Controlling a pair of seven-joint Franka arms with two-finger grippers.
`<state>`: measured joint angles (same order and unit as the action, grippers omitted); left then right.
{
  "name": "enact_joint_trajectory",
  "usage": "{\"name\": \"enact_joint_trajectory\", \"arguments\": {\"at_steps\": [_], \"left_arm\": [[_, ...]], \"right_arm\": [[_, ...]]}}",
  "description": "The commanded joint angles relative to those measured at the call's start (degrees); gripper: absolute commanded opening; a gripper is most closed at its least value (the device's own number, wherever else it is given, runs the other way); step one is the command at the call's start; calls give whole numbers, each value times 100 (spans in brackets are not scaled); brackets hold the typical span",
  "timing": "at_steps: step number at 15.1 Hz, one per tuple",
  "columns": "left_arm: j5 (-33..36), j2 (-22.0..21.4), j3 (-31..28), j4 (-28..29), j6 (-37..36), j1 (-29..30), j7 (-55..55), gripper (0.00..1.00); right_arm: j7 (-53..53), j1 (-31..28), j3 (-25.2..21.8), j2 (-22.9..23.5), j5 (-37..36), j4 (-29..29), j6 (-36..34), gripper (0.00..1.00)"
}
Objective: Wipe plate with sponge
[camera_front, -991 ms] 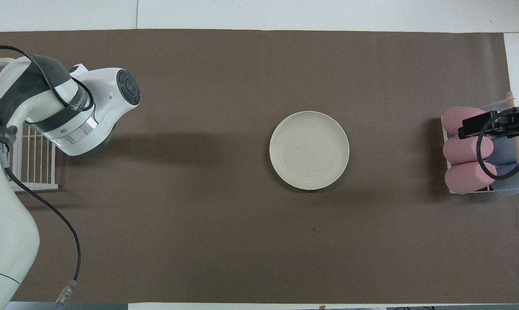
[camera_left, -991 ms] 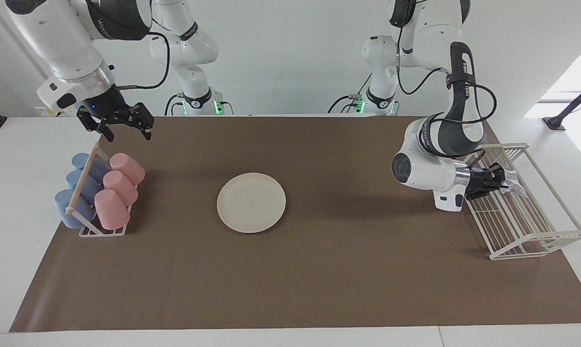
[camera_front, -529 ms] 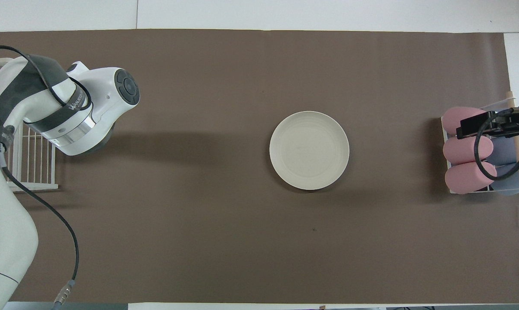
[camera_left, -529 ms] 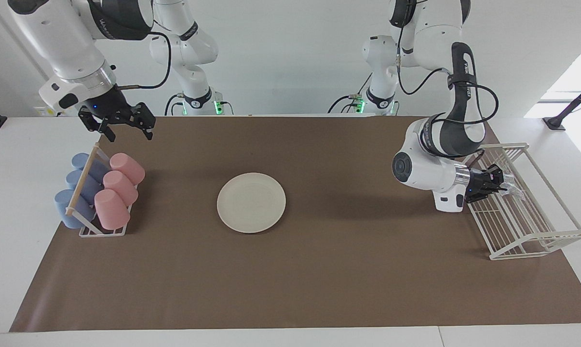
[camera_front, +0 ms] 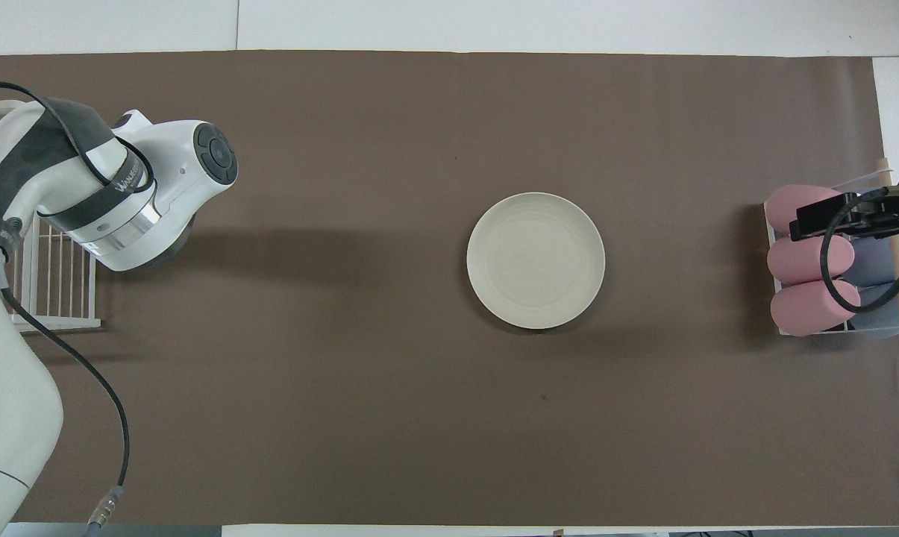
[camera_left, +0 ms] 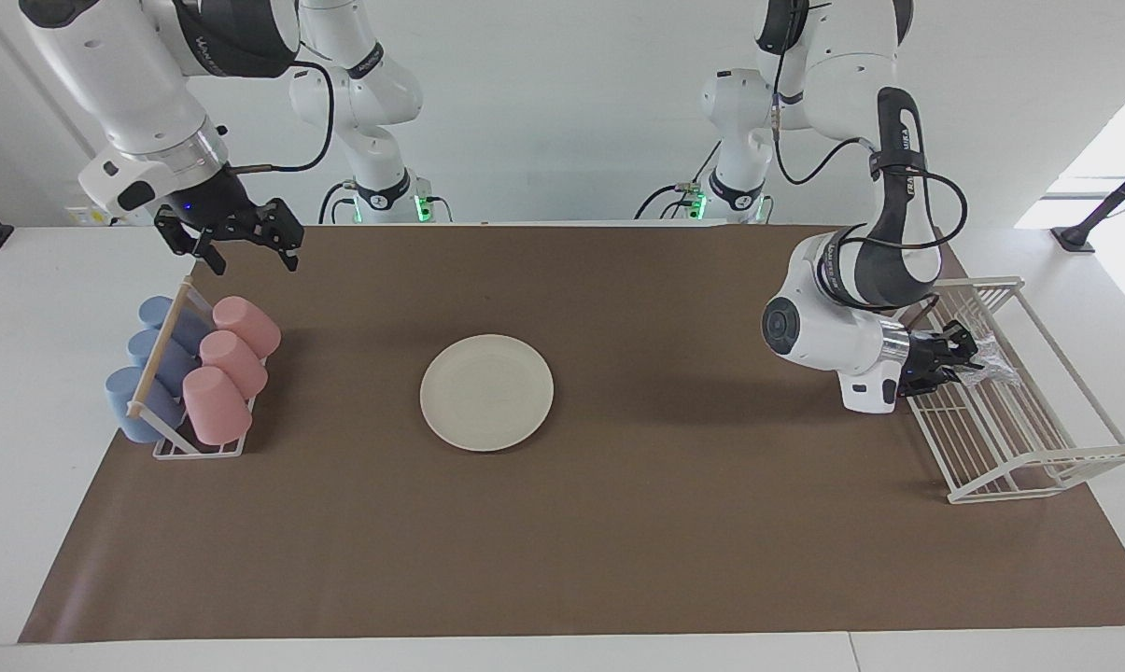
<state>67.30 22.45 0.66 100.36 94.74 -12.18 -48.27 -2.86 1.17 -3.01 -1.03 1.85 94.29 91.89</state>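
The cream-white plate point(camera_left: 486, 392) lies flat in the middle of the brown mat and also shows in the overhead view point(camera_front: 536, 260). The silvery sponge point(camera_left: 995, 367) sits in the white wire rack point(camera_left: 1038, 467) at the left arm's end of the table. My left gripper point(camera_left: 965, 358) reaches sideways into the rack and is opening at the sponge's edge. In the overhead view the left arm's wrist hides both. My right gripper point(camera_left: 245, 252) hangs open and empty over the cup rack; it also shows in the overhead view point(camera_front: 829, 214).
A cup rack with a wooden bar point(camera_left: 156, 359) holds pink cups point(camera_left: 231, 364) and blue cups point(camera_left: 142, 373) at the right arm's end of the table. The brown mat point(camera_left: 618, 523) covers most of the table.
The left arm's wrist has shifted slightly and its fingers have spread apart at the sponge in the wire rack. The right gripper has stayed at the same height. The plate has not moved.
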Motion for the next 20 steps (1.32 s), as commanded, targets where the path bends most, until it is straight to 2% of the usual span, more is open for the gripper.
{"name": "enact_joint_trajectory", "arguments": {"at_steps": [1, 6, 7, 9, 12, 15, 18, 20], "left_arm": [[-50, -100, 31, 81, 115, 66, -59, 100], [-138, -170, 39, 37, 124, 93, 2, 100], [-364, -222, 57, 11, 133, 136, 20, 100], [-1118, -424, 66, -252, 133, 180, 377, 100], [-2568, -995, 13, -534, 10, 329, 1564, 100], [-3544, -1364, -5, -605, -174, 356, 1698, 100], [-5151, -1988, -13, -561, -376, 593, 1987, 100], [-5813, -2287, -13, -535, -666, 681, 2452, 100]], "right_arm": [[-65, -20, 37, 15, -88, -69, -110, 100], [5, -20, 37, 15, -89, -69, -110, 100], [5, -20, 37, 15, -88, -69, -110, 100], [5, -20, 37, 15, -88, -69, -110, 100], [5, -20, 37, 15, -88, -69, -110, 100], [14, -20, 37, 15, -88, -69, -119, 100], [110, -20, 37, 15, -88, -69, -145, 100], [110, -20, 37, 15, -88, -78, -146, 100]]}}
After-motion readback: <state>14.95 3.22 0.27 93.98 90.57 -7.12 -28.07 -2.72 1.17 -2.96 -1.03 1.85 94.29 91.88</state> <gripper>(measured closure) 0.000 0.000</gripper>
